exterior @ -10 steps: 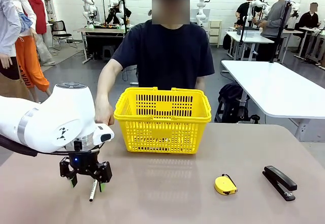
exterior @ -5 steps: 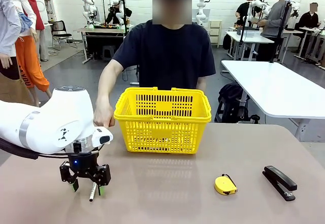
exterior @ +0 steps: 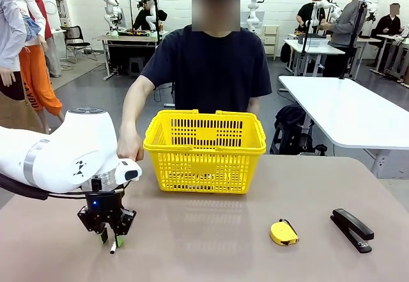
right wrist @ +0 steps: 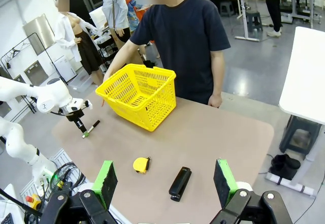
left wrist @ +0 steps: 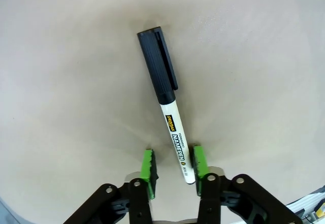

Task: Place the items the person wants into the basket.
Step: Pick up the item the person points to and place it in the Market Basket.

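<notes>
A marker (left wrist: 165, 99) with a black cap and a white barrel lies flat on the tan table (exterior: 211, 231). My left gripper (left wrist: 172, 159) points down over its white end, with the jaws narrowed around it. One green pad (left wrist: 197, 159) touches the barrel and the other pad (left wrist: 148, 164) stands a little off it. From the front, this gripper (exterior: 110, 236) is low at the table's left with the marker (exterior: 114, 247) poking out beneath. The yellow basket (exterior: 204, 151) stands in the middle at the far edge, and the person (exterior: 214, 64) behind it has a hand (exterior: 130, 146) at its left side. My right gripper (right wrist: 165, 183) hangs open, high above the table.
A round yellow tape measure (exterior: 283, 233) and a black stapler (exterior: 351, 229) lie at the table's right front. The white left arm (exterior: 57, 154) reaches in low from the left. White tables stand behind the person on the right.
The left gripper's fingers have drawn much closer together around the marker and dropped slightly. The marker has not left the table. The person's hand has stayed by the basket.
</notes>
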`<state>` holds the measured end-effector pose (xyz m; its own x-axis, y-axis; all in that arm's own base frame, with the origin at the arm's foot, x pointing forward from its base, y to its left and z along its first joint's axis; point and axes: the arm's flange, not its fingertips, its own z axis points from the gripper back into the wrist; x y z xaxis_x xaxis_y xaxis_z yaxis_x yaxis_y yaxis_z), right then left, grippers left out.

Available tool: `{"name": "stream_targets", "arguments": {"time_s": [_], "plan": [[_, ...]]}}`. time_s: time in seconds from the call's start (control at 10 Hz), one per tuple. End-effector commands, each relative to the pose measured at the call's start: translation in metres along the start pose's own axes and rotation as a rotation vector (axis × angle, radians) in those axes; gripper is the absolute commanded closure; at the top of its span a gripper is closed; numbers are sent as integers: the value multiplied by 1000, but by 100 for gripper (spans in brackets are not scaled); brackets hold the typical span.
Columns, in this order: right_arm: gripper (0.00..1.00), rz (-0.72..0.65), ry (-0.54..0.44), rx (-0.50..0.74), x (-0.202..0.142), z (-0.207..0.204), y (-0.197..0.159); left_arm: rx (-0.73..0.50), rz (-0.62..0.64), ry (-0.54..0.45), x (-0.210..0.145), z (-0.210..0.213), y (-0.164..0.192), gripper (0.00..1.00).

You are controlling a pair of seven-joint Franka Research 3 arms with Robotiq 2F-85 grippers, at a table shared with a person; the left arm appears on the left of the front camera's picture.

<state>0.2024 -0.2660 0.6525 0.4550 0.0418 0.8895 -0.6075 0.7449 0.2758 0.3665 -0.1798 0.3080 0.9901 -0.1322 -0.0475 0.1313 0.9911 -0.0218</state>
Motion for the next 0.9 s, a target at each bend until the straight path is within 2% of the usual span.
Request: {"name": "stream_targets", "arguments": {"time_s": [0.0,0.5,0.7,0.8], "plan": [[0,13,-25,14,1,-1,-1,-24,-12,-2,-1,-2,2,100],[0,13,-25,14,1,-1,-1,-21,-42,8,-3,-3,1,100],[0,13,-25,14,1,-1,-1,25,-143,106,-8,26,0,98],[0,13,-25,14,1,-1,-1,61,-225,92,-25,58,0,98]]}}
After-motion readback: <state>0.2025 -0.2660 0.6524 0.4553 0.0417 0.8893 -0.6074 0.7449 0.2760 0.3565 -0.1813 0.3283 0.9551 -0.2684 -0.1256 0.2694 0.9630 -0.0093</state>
